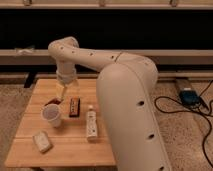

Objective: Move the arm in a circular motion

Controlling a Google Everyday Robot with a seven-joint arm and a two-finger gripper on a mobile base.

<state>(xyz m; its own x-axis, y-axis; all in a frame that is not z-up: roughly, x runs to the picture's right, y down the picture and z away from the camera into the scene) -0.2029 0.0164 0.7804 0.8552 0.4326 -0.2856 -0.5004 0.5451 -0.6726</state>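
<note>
Item one: my arm (125, 95), a single very large cream-white robot arm of thick rounded tube segments dotted with small dark holes. It rose from the lower right foreground, ran up and to the left, bent at a rounded elbow above the bench, and turned straight downward.

Item two: my gripper (61, 93), one yellowish tip at the narrow end of the arm. It hung pointing down over the rear left part of the bench, just behind the cup. I could not tell whether the gripper was spread or pressed together, nor whether it touched anything.

Item three: one light wooden square bench (75, 155), standing on a speckled floor before a dark wall with pale horizontal rails.

Things counted on the bench: five.
- One white paper cup (51, 114), upright, left of centre.
- One small dark red thing (50, 102), just behind the cup; kind not determined.
- One dark brown rectangular bar (74, 106), lying flat just right of the cup.
- One white bottle (91, 125), lying on its side, near the bar and close against the arm's big segment.
- One pale rectangular block (42, 141), lying flat near the front left corner, apart from the others.

On the floor to the right: one blue box (189, 95).
</note>
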